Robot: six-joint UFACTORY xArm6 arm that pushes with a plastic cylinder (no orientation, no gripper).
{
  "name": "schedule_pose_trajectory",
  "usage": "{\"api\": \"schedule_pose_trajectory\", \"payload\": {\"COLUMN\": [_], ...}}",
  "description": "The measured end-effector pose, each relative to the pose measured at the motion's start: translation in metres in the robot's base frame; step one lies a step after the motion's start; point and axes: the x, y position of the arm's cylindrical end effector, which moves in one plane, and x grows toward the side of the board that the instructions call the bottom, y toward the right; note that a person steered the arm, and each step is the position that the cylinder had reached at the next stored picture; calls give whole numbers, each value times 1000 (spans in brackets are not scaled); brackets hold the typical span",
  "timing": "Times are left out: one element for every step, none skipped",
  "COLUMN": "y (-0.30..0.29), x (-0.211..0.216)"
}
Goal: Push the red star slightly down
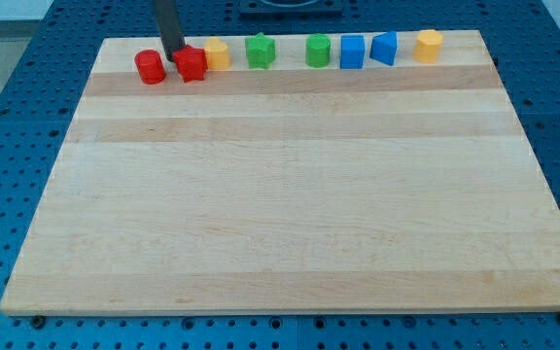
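Red star (192, 65): top-left in the row along the wooden board's (280, 224) upper edge, between red cylinder (149, 67) and yellow block (218, 54); tip (176, 58) at its upper-left, apparently placed above for a downward shove; no jaws fitted.

My tip (176, 57) stands upright near the view's top left, rod nearly vertical.

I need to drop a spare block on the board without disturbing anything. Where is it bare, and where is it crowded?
Bare: all the wooden board below the row of blocks. Crowded: the view's top edge, from the red cylinder past my tip, touching the red star, to the yellow block at the right.
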Motion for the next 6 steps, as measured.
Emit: {"api": "schedule_pose_trajectory", "payload": {"y": [7,22,50,81,85,81], "x": [12,32,61,95,100,87]}}
